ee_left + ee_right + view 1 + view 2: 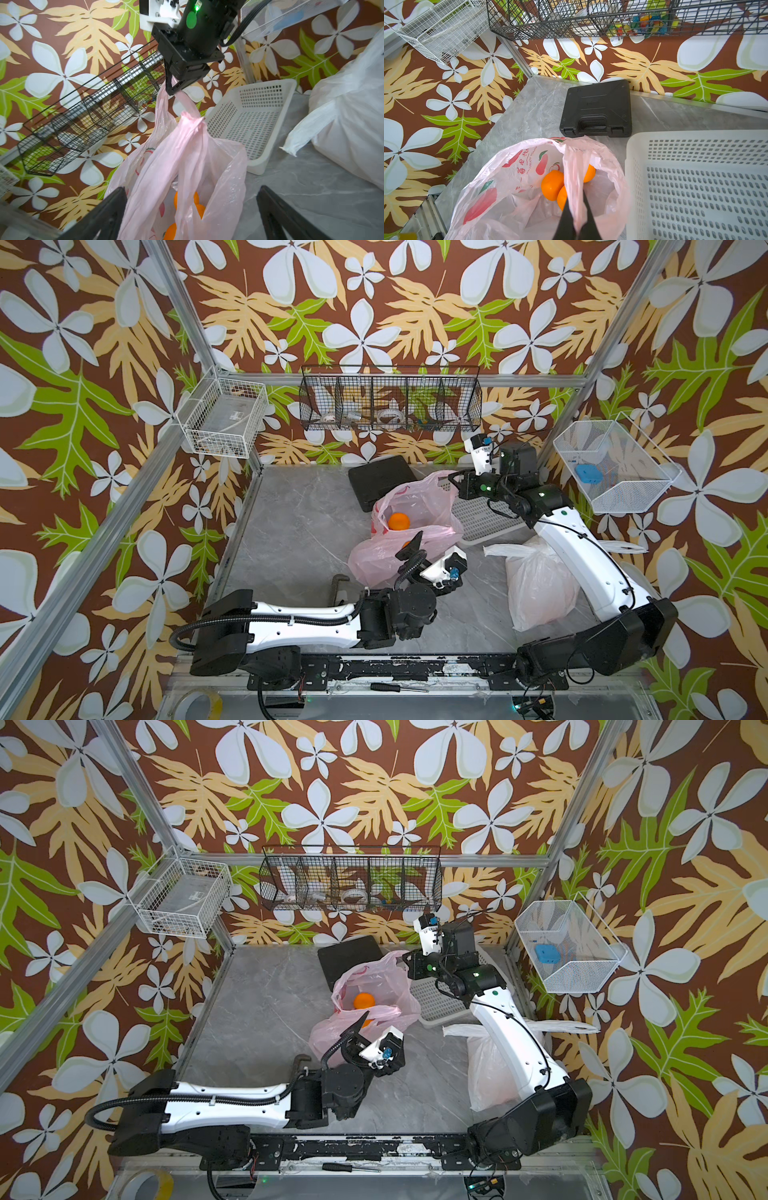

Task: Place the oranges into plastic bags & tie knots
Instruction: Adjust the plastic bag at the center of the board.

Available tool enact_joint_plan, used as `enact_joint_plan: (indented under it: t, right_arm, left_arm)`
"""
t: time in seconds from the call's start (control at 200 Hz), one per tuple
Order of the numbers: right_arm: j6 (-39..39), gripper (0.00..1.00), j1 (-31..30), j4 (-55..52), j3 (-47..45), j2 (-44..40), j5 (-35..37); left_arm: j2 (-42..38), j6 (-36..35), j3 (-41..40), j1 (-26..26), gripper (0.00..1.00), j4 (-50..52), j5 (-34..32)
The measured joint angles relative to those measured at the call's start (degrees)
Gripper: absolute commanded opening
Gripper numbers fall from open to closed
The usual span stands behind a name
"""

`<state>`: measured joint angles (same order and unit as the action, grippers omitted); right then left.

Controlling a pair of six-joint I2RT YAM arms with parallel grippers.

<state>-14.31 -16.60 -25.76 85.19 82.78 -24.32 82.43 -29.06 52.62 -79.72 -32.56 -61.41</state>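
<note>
Oranges (552,185) sit at the bottom of your pink bag (508,176). Three show in the right wrist view, pressed together, and in both top views one orange (399,521) shows plainly through the open mouth.

Your right jaws are clenched on the pink handle strip (185,99), which is drawn up from the bag's mouth. The left wrist view shows the film pinched between them.

The pink bag stands on the table (299,531) about midway across. The black case (380,481) is behind it by the back wall, and the white perforated basket (482,522) is just beside it on your right.

Your left jaws are spread wide and grasp nothing. They sit at the bag's near side, one to each side of the bunched film in the left wrist view. You cannot tell whether they touch it.

The white bag (536,585) lies on the table to the right, partly under your right arm (582,556) and apart from the pink one. A white strip end (498,549) sticks out sideways. The arm hides whether that bag is knotted.
</note>
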Motion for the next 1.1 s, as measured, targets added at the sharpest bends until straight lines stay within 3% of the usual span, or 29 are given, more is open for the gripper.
enact_joint_plan:
  t: [0.36, 0.5, 0.591, 0.716, 0.911, 0.961, 1.101]
  right_arm:
    - [0.2, 0.0, 0.02, -0.02, -0.15, 0.26, -1.09]
    - [0.28, 0.0, 0.02, -0.35, -0.22, 0.26, -1.18]
    - [0.66, 0.0, 0.02, -0.46, -0.15, 0.26, -1.18]
    - [0.9, 0.0, 0.02, -0.83, 0.0, 0.26, -1.18]
    - [1.07, 0.0, 0.02, -1.79, 0.79, 0.26, -1.11]
    - [1.11, 0.0, 0.02, -2.19, 1.33, 0.22, -1.09]
    - [1.33, 0.0, 0.02, -4.35, 3.93, -0.7, -0.68]
  left_arm:
    - [10.49, -20.33, -2.73, 3.82, 0.88, -27.71, -11.23]
    - [10.64, -22.88, -3.96, 4.42, 0.73, -32.11, -12.22]
    - [8.13, -19.52, -4.26, 5.03, 0.61, -28.55, -11.74]
    - [4.68, -12.92, -4.26, 5.75, 0.35, -21.99, -9.6]
    - [-0.15, -3.15, -4.17, 6.14, 0.05, -8.59, -3.32]
    - [-1.97, -0.42, -3.69, 6.29, 0.0, -4.46, -1.25]
    - [-9.03, 8.07, -1.25, 7.78, 0.0, 7.06, 7.28]
